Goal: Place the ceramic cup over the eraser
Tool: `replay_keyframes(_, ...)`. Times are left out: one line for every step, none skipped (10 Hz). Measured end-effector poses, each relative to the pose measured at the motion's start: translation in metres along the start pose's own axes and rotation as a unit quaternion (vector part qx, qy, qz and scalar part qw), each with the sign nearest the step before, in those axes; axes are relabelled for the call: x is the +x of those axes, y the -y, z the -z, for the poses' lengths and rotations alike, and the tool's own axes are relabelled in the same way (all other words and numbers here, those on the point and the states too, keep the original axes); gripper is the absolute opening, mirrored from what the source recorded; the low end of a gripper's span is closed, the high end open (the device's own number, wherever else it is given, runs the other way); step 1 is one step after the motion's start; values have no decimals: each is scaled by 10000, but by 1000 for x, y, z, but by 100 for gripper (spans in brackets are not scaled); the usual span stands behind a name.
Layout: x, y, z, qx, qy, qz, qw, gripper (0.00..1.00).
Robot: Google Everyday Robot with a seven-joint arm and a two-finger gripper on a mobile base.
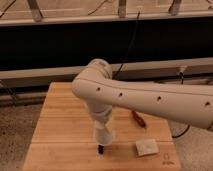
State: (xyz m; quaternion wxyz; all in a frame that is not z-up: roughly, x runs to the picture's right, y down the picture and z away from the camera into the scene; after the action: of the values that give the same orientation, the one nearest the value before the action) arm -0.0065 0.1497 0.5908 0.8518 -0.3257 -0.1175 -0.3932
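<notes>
The white ceramic cup [104, 135] hangs at the end of my arm, well above the front middle of the wooden table [57, 125]. My gripper [102, 125] is shut on the cup from above and is mostly hidden by my own wrist. The black eraser [100, 149] pokes out just below the cup's lower edge, and only its near end shows. I cannot tell whether the cup touches the eraser.
A pale beige square block [146, 146] lies to the right of the cup near the front edge. A dark red-brown oblong thing [138, 119] lies behind it to the right. My large arm [150, 100] covers the table's back right part.
</notes>
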Motion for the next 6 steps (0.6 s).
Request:
replay_keyframes(-1, -4, -3, 14, 24, 28, 10000, 0)
replay_keyframes(-2, -4, -6, 56, 58, 60, 9999, 0)
replay_keyframes(-4, -4, -12, 93, 106, 123, 9998, 0)
replay_keyframes(-5, -3, -16, 98, 133, 168, 9997, 0)
replay_keyframes(-6, -1, -20, 116, 162, 205, 9996, 0)
replay_keyframes(-7, 0, -25, 120, 190, 254, 9994, 0)
